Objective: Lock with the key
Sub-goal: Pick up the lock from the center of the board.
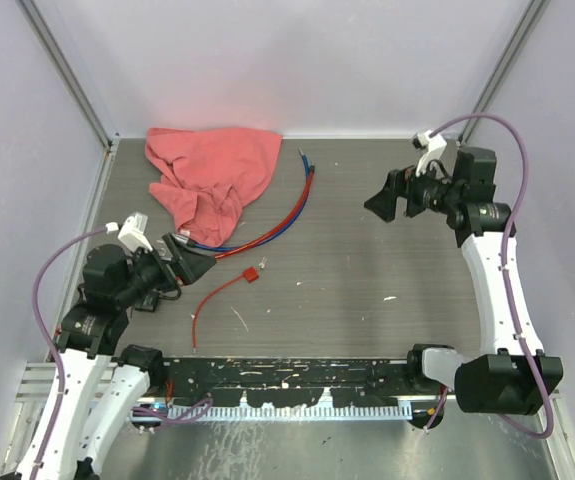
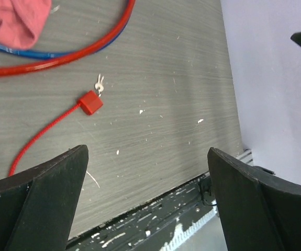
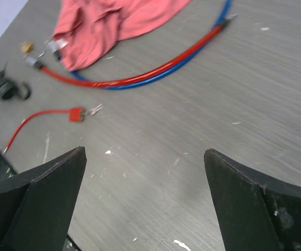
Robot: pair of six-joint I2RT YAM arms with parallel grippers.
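Note:
A small red lock [image 1: 250,275] lies mid-table with a thin red cord [image 1: 215,297] trailing toward the near left. Small silver keys [image 1: 263,265] lie right beside it, touching or nearly so. The left wrist view shows the lock [image 2: 90,102] and keys [image 2: 99,85] ahead of my open left gripper [image 2: 147,151]. In the right wrist view the lock [image 3: 76,114] and keys [image 3: 93,110] sit far left of my open right gripper [image 3: 144,151]. From above, the left gripper [image 1: 195,265] hovers left of the lock and the right gripper [image 1: 382,200] hangs at the far right, both holding nothing.
A pink cloth [image 1: 212,175] is bunched at the back left, beside thick red and blue cables [image 1: 292,210]. A small black part [image 3: 6,86] and a brass piece [image 3: 26,47] lie by the cloth. A black rail [image 1: 287,375] runs along the near edge.

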